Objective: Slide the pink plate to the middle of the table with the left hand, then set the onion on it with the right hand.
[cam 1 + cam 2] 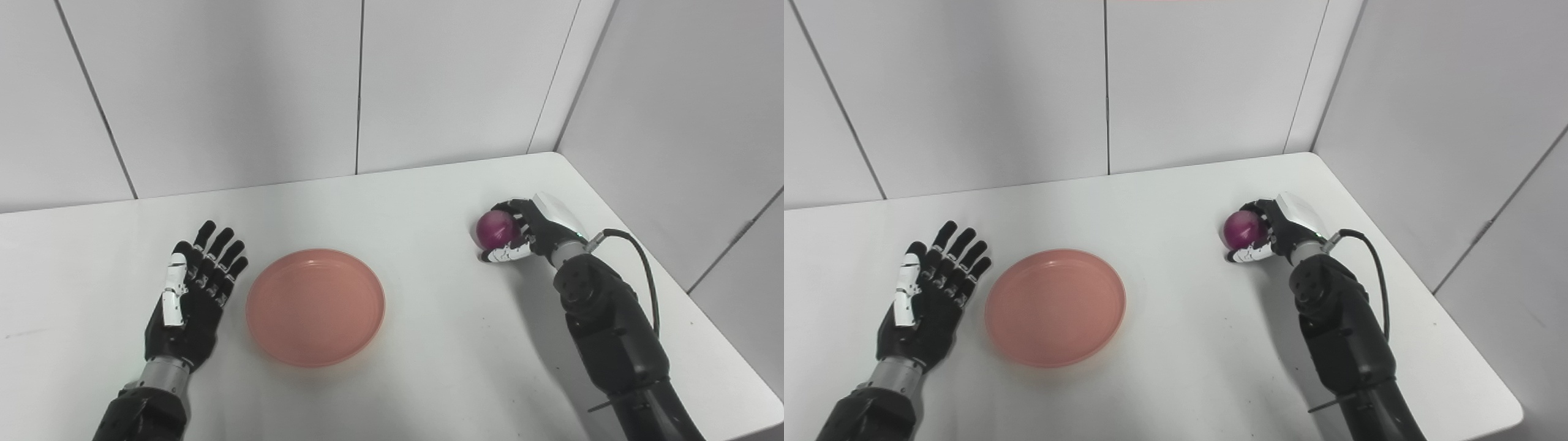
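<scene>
The pink plate (315,306) sits flat near the middle of the white table (416,202), round, rim up, so no long axis to call. At its nine o'clock, just beside the rim but not touching, the left hand (190,300) lies flat with fingers spread and straight, aimed toward one o'clock, holding nothing. Well apart at the plate's two o'clock, the right hand (530,233) curls its fingers around the purple onion (497,229), low by the tabletop; the onion looks near-round and which way its tip points cannot be told.
</scene>
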Robot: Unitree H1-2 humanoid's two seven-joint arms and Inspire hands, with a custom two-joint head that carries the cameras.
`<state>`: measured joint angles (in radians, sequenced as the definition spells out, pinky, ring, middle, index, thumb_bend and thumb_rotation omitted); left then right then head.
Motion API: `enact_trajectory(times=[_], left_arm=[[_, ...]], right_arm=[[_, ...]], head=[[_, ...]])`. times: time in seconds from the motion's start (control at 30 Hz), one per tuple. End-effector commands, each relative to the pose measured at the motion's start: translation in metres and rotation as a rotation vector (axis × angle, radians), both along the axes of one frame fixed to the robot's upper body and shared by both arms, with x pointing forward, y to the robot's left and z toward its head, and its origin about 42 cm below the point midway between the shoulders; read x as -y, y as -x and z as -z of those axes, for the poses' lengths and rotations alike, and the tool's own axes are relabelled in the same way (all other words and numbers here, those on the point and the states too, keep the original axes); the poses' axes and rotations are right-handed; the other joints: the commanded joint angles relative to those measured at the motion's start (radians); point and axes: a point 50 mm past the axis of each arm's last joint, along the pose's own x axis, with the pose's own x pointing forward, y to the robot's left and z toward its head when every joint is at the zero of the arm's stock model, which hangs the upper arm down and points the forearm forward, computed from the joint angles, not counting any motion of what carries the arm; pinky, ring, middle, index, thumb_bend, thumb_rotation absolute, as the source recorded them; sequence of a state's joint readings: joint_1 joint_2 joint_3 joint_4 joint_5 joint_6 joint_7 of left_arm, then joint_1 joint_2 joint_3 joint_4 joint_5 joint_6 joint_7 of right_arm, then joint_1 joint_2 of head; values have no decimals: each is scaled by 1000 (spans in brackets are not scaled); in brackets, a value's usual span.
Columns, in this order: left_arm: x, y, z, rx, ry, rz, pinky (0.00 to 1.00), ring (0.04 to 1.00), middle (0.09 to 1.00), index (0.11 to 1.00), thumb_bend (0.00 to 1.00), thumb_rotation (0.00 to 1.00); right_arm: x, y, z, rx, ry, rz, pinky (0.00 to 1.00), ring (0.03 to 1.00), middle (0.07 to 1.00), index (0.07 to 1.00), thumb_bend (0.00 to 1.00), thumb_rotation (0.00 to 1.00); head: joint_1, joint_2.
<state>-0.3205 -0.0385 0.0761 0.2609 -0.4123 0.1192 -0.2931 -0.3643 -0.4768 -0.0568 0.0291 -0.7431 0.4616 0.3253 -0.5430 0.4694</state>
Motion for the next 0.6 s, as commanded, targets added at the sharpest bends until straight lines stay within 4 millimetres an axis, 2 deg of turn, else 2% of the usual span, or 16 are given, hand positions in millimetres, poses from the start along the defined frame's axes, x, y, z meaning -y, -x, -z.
enact_trajectory(times=[0.0, 0.1, 0.3, 0.57], left_arm=[[-8, 16, 30, -121, -16, -9, 958, 946, 959, 962, 458, 1000], [-8, 16, 30, -121, -14, -9, 959, 947, 960, 963, 456, 1000], [-9, 15, 30, -121, -16, -12, 957, 947, 961, 963, 456, 1000], [-8, 15, 29, -122, -9, -13, 953, 942, 956, 962, 458, 1000]], right_arm=[[5, -1, -7, 43, 25, -1, 437, 510, 577, 500, 540, 137], [4, -2, -4, 68, 33, -7, 371, 449, 525, 488, 521, 132], [1, -3, -1, 109, 43, -16, 312, 392, 472, 485, 516, 129], [-4, -1, -4, 145, 43, 4, 335, 415, 490, 485, 517, 131]], head=[[1, 1], [1, 1], [3, 2], [12, 4]])
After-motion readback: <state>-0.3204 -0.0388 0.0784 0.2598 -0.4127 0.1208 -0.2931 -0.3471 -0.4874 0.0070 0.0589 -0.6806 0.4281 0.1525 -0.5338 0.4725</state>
